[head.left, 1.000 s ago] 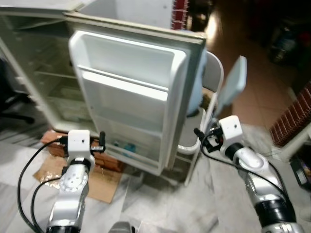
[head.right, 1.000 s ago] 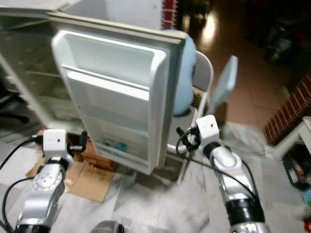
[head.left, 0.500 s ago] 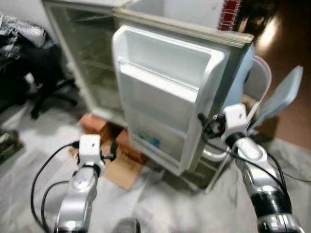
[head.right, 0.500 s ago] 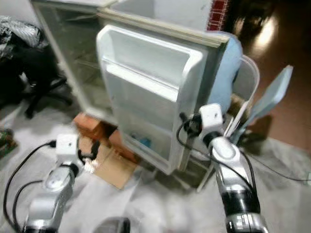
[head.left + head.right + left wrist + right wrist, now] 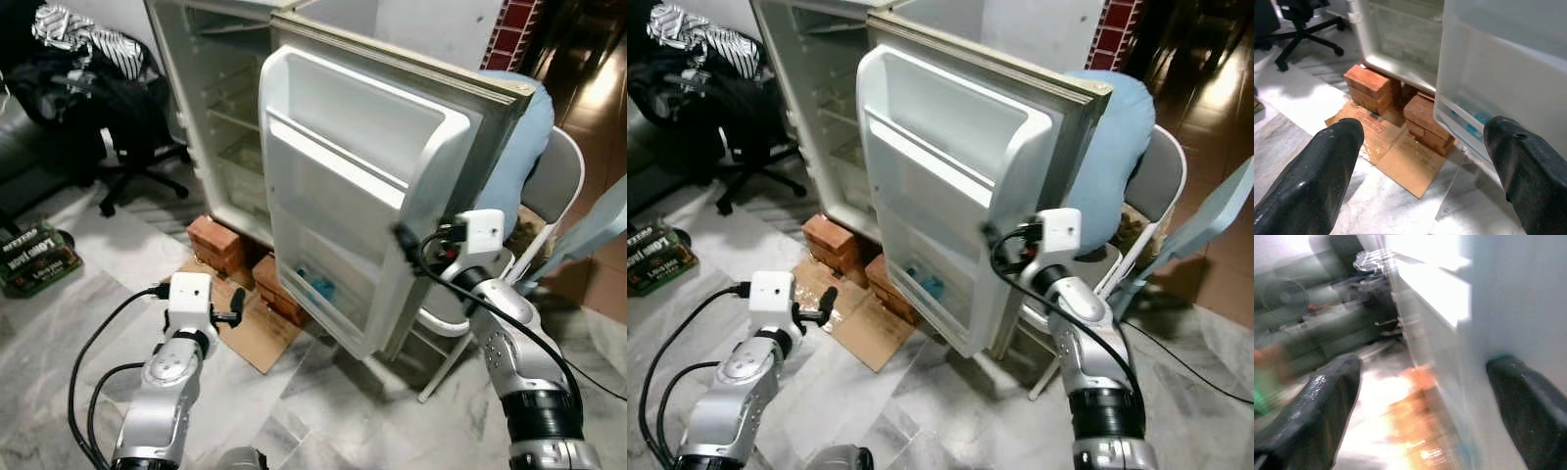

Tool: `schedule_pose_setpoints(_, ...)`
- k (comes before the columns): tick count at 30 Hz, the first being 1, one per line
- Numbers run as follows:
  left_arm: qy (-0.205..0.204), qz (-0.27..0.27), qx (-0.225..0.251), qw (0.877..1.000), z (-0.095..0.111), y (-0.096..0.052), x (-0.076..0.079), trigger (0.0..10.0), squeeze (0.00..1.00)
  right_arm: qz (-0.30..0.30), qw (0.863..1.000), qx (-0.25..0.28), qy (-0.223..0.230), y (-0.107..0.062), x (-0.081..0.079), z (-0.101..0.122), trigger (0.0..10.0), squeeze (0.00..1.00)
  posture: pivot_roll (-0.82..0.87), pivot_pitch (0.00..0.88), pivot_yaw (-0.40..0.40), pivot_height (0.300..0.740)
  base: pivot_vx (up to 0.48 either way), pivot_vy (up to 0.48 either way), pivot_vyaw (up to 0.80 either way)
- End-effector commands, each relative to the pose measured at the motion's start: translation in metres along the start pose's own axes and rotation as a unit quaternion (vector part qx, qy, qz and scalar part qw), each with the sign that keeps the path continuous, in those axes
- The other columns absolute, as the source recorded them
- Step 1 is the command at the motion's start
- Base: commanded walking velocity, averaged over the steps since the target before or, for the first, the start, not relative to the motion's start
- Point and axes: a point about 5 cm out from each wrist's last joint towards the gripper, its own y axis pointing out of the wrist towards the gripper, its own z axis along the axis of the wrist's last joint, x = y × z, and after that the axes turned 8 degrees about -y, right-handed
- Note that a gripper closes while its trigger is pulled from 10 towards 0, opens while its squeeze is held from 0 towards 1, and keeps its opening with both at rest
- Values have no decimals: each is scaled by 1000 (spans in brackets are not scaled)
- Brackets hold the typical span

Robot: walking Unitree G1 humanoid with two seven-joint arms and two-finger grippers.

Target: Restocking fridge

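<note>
The fridge [image 5: 211,108] stands at eleven o'clock, its door [image 5: 372,196] swung wide. Right gripper [image 5: 404,238], fingers spread and empty, is beside the door's edge; pushing could swing it into the chair [image 5: 554,186]. Left gripper [image 5: 235,305] hangs open, holding nothing.

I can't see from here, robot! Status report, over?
Right gripper open at fridge door edge. Left gripper open, holding nothing, low over cardboard. Fridge open. Folding chair close behind door.
</note>
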Motion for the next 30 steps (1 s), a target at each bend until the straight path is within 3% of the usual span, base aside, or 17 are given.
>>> schedule_pose_setpoints(1,4,0,-6,1000,0,0,-1,10000,0,103,995,6,17,-1,-21,6,10000,0,-10,0,1,740,0,0,0)
schedule_pose_setpoints(3,7,-5,-25,1000,-4,1,1,10000,0,89,992,-78,-41,-15,-3,-17,10000,0,-11,0,2,740,0,0,0)
schedule_pose_setpoints(5,8,-6,-31,999,-6,1,1,10000,0,83,989,-106,-61,-19,3,-25,10000,0,-12,0,2,740,0,0,0)
schedule_pose_setpoints(6,9,-8,-34,999,-6,1,2,10000,0,71,978,-165,-109,-28,16,-39,10000,0,-13,0,4,740,0,0,0)
schedule_pose_setpoints(7,9,-8,-34,999,-6,1,2,10000,0,71,978,-165,-109,-28,16,-39,10000,0,-13,0,4,740,0,0,0)
schedule_pose_setpoints(9,16,-12,-37,999,-7,2,3,10000,0,82,956,-241,-146,-45,29,-53,10000,0,-10,0,5,740,0,0,0)
schedule_pose_setpoints(12,18,-12,-39,999,-7,2,3,10000,0,84,949,-261,-155,-49,32,-55,10000,0,-8,0,5,740,0,0,0)
schedule_pose_setpoints(14,20,-13,-41,999,-7,3,3,10000,0,71,917,-329,-215,-59,49,-65,10000,0,-2,0,2,740,0,0,0)
schedule_pose_setpoints(15,21,-13,-43,999,-7,3,3,10000,0,55,883,-382,-267,-67,66,-70,10000,0,0,0,1,740,0,0,0)
schedule_pose_setpoints(16,21,-13,-44,999,-6,3,2,10000,0,49,872,-398,-283,-69,72,-71,10000,0,1,0,1,740,0,0,0)
schedule_pose_setpoints(19,22,-12,-45,999,-6,4,2,10000,0,48,851,-420,-310,-73,81,-70,10000,0,6,0,0,740,0,0,0)
schedule_pose_setpoints(23,26,-12,-46,999,-5,5,2,10000,0,-65,836,-400,-369,-56,108,-49,10000,0,10,0,-1,740,0,0,0)
schedule_pose_setpoints(25,29,-13,-47,998,-5,5,2,10000,0,-129,848,-349,-378,-41,112,-33,10000,0,12,0,0,740,0,0,0)
schedule_pose_setpoints(26,30,-13,-47,998,-5,5,2,10000,0,-168,875,-291,-349,-28,110,-20,10000,0,12,0,1,740,0,0,0)
schedule_pose_setpoints(27,32,-13,-48,998,-5,6,1,10000,0,-217,933,-166,-236,-3,101,4,10000,0,11,0,3,740,0,0,0)
schedule_pose_setpoints(29,33,-13,-48,998,-5,6,1,10000,0,-225,953,-109,-171,7,96,13,10000,0,11,0,3,740,0,0,0)
schedule_pose_setpoints(30,35,-13,-49,998,-5,6,2,10000,0,-207,971,-67,-101,17,88,19,10000,0,13,0,3,740,0,0,0)
